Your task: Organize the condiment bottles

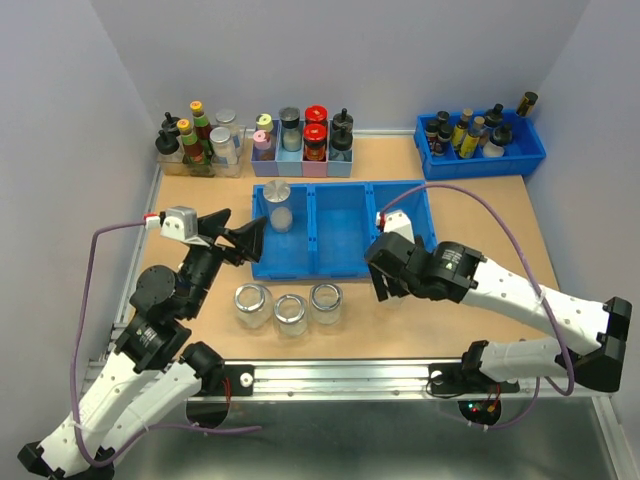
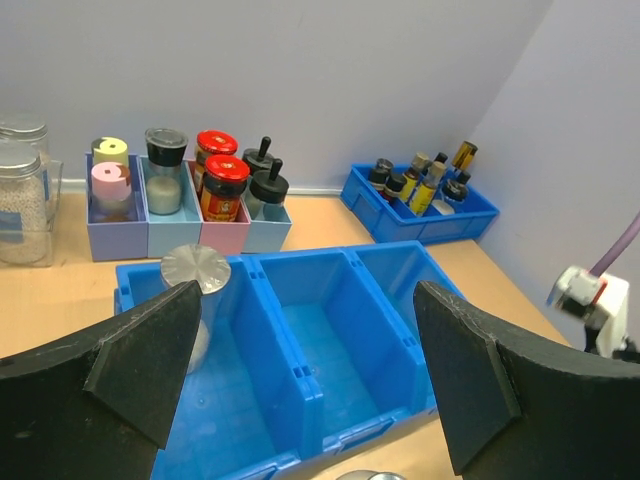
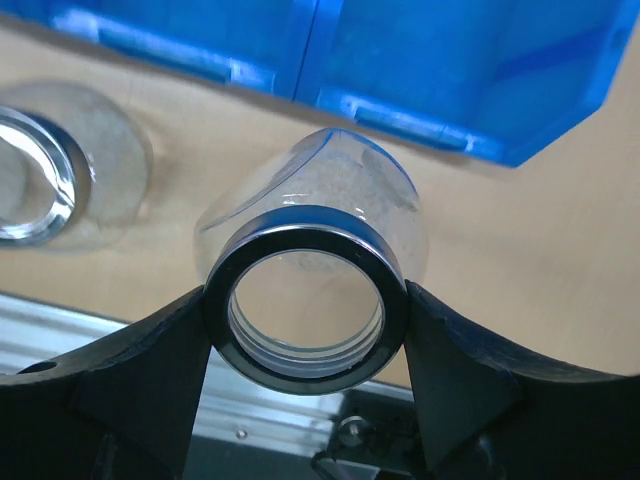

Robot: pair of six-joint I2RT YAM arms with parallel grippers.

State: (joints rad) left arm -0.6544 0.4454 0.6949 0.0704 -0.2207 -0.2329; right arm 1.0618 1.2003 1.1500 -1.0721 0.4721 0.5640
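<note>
Held jar (image 3: pixel 330 195): clear glass, silver rim, no lid, clamped at the rim betw. the right gripper's (image 3: pixel 305 330) two fingers (image 3: pixel 165 370), mouth twd the wrist cam. It hangs just in front of the three-compartment blue bin (image 1: pixel 345 268), near its right-front corner; the jar is held up off the table (image 1: pixel 480 215). The bin's front wall stands betw. jar and compartments. Three more open jars stand in a row in front of the bin's left and mid sections: left jar (image 1: pixel 252 305), mid jar (image 1: pixel 291 314), right-hand jar (image 1: pixel 326 302), close together, the last near the gripper but apart. Lidded jar (image 1: pixel 279 205) stands upright in the bin's left compartment, twd the back. Left gripper (image 1: pixel 238 238) hangs at the bin's left-front corner, jaws spread wide, nothing betw. them. Behind the bin: pastel holders (image 1: pixel 302 160) w/ colour-capped bottles. Back-left of it: clear tub (image 1: pixel 200 160) of bottles. Back-right: small blue tray (image 1: pixel 480 158) of dark bottles. Purple cable (image 1: pixel 500 215) arcs past the bin's right end.
</note>
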